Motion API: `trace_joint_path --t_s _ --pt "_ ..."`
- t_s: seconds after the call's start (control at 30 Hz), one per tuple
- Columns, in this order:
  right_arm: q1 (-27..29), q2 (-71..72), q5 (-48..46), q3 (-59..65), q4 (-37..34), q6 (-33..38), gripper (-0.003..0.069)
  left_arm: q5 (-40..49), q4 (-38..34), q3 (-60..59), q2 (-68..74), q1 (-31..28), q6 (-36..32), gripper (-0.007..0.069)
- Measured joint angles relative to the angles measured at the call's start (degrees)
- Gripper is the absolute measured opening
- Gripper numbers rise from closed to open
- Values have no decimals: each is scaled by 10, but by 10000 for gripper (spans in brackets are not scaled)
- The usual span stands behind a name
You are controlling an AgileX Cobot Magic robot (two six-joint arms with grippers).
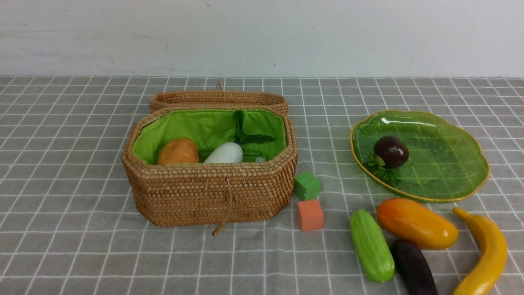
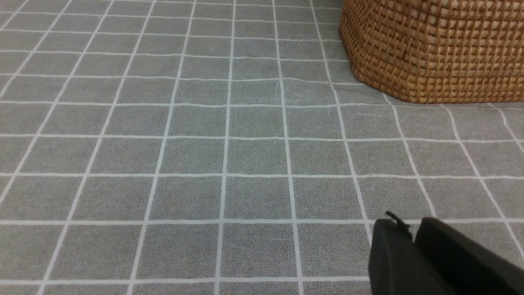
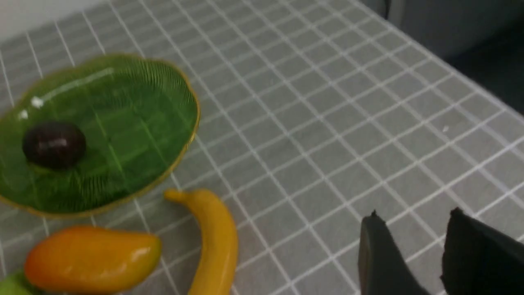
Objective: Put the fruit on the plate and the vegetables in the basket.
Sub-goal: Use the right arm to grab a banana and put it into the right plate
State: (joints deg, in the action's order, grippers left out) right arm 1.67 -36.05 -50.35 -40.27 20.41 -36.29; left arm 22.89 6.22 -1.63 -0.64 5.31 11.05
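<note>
The wicker basket (image 1: 208, 192) stands open at left centre with the potato (image 1: 178, 151) and the white radish (image 1: 225, 153) inside. The green plate (image 1: 446, 159) at right holds the mangosteen (image 1: 391, 152). In front of it on the cloth lie the cucumber (image 1: 371, 246), mango (image 1: 415, 223), eggplant (image 1: 413, 268) and banana (image 1: 487, 254). Neither gripper shows in the front view. My left gripper (image 2: 409, 223) is shut and empty, low over bare cloth short of the basket (image 2: 434, 49). My right gripper (image 3: 414, 215) is open and empty, off to the side of the banana (image 3: 215, 241), mango (image 3: 90, 258) and plate (image 3: 135, 123).
A green cube (image 1: 307, 185) and an orange cube (image 1: 310, 215) sit between basket and cucumber. The basket's lid (image 1: 217, 98) lies back behind it. A white wall closes the far side. The table's edge (image 3: 450, 69) runs past the right gripper, with dark floor beyond.
</note>
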Motion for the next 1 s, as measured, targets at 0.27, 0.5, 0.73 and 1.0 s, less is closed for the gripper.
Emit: trace_joint_path --t_s 0.27,0.5,0.73,1.0 --pt "0 -183 61 5 -99 2 290 0 0 0 -1 0 0 86" --pt "0 -375 128 -25 -136 4 435 0 0 0 -1 0 0 92" --pt "0 -537 248 -29 -151 -31 448 0 0 0 -1 0 0 101" --pt "0 -583 284 -36 -153 -54 317 -1 0 0 -1 0 0 102"
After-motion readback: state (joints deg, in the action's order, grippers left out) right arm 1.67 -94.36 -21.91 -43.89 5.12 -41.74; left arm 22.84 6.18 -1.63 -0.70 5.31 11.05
